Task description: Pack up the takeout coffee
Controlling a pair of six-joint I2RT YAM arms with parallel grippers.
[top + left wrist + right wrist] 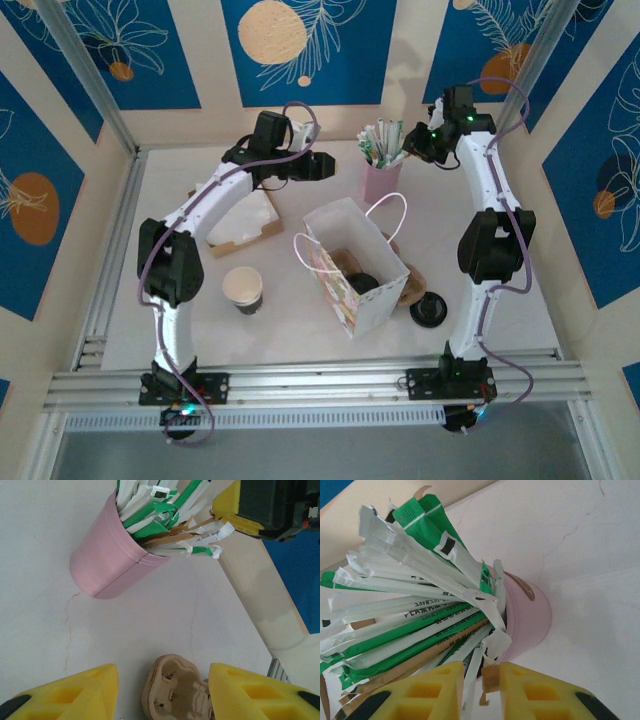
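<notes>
From the top camera I find the takeout coffee (362, 283) inside the white bag (385, 300), with the left gripper (324, 166) near the pink cup (382, 182). On the left wrist view its fingers (75, 692) stand apart and empty above a cardboard carrier (175, 692). On the right wrist view the right gripper (481, 679) is closing on a wrapped straw (470, 690).

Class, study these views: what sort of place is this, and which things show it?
Likely a lab mock-up of a café counter: robot arms bolted to a metal rail, a pink cup of wrapped straws, and a handled paper bag.
</notes>
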